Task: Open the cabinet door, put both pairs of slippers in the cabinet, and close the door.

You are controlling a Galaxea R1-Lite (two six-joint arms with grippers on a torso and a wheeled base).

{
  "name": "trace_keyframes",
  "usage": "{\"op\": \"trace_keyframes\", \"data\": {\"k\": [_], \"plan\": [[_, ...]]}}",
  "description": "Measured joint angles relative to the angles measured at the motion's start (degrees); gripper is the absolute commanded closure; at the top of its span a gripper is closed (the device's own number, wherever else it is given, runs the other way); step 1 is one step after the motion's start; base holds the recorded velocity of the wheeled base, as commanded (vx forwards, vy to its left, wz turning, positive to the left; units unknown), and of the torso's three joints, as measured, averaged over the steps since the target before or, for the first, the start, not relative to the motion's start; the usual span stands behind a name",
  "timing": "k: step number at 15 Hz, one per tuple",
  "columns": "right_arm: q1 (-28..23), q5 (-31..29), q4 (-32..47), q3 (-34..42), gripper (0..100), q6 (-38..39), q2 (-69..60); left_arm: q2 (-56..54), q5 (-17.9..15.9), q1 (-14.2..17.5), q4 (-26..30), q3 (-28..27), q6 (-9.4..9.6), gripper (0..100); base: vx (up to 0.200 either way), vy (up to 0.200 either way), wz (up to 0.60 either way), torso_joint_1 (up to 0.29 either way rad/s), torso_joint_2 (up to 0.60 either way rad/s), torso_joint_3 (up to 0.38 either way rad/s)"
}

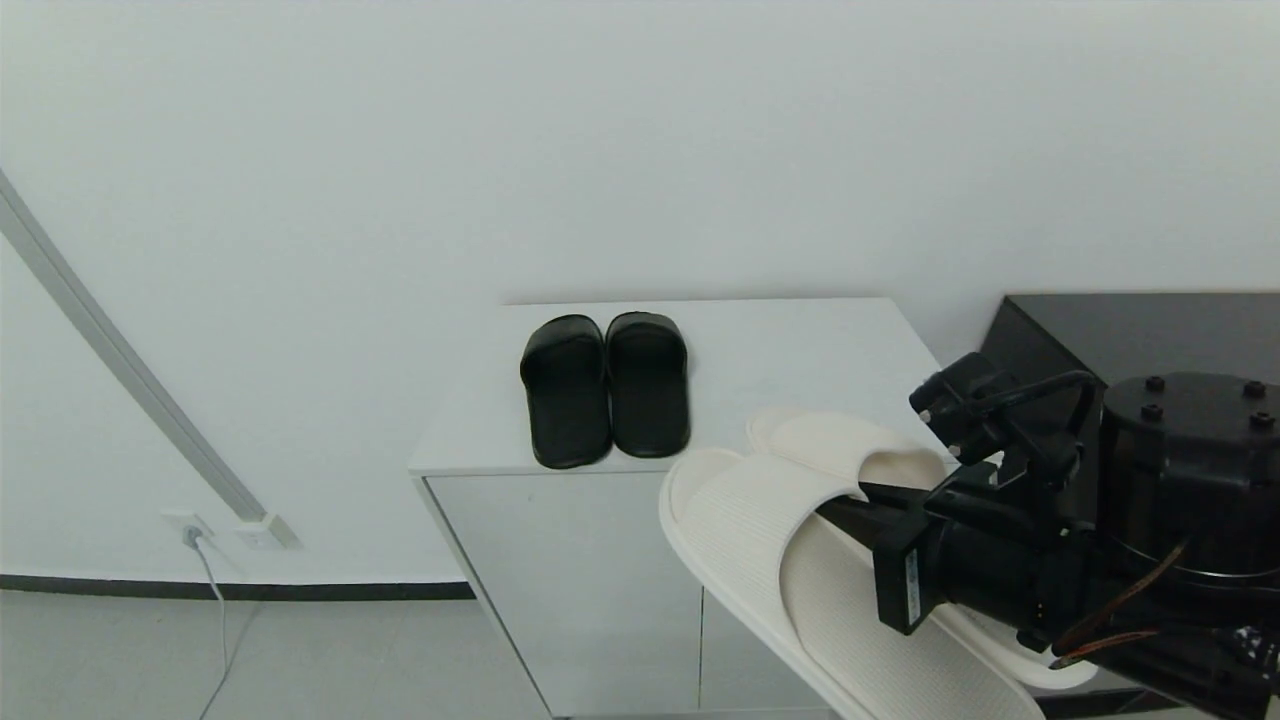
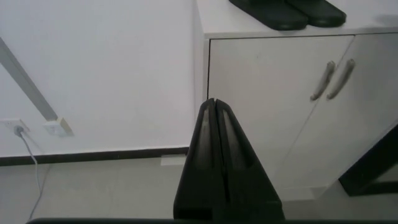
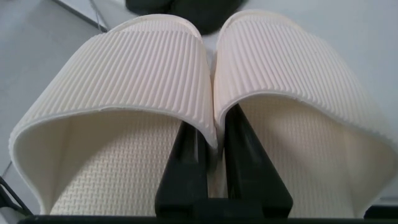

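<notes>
The right gripper [image 3: 214, 143] pinches the two white slippers [image 1: 760, 510] together, one finger inside each. They hang tilted in front of the white cabinet [image 1: 800, 350], toes pointing up toward the wall. The black slippers [image 1: 605, 390] lie on the cabinet top, toes toward the wall too. The left gripper [image 2: 215, 107] is squeezed closed and holds nothing.

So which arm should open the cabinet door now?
Left. The left fingers are shut on nothing and point at the cabinet's left edge, while the right fingers are busy pinching the white slippers.
</notes>
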Motion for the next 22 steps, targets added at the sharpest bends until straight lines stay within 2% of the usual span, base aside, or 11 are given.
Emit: {"op": "trace_keyframes", "data": {"k": [12,18,22], "plan": [[-0.09,5.42,-0.04,3.39,100,-0.05,-2.51,0.0,0.02,0.0,0.0,0.0,-0.35,100,0.0,0.0,0.0,0.0,0.0,0.0],[-0.02,5.89,-0.06,4.02,100,-0.13,-2.58,0.0,0.0,0.0,0.0,0.0,-0.35,100,0.0,0.0,0.0,0.0,0.0,0.0],[0.0,6.28,-1.65,4.79,100,-0.29,-2.6,0.0,0.02,0.0,-0.02,0.0,-0.38,100,0.0,0.0,0.0,-0.155,0.36,0.203]]}}
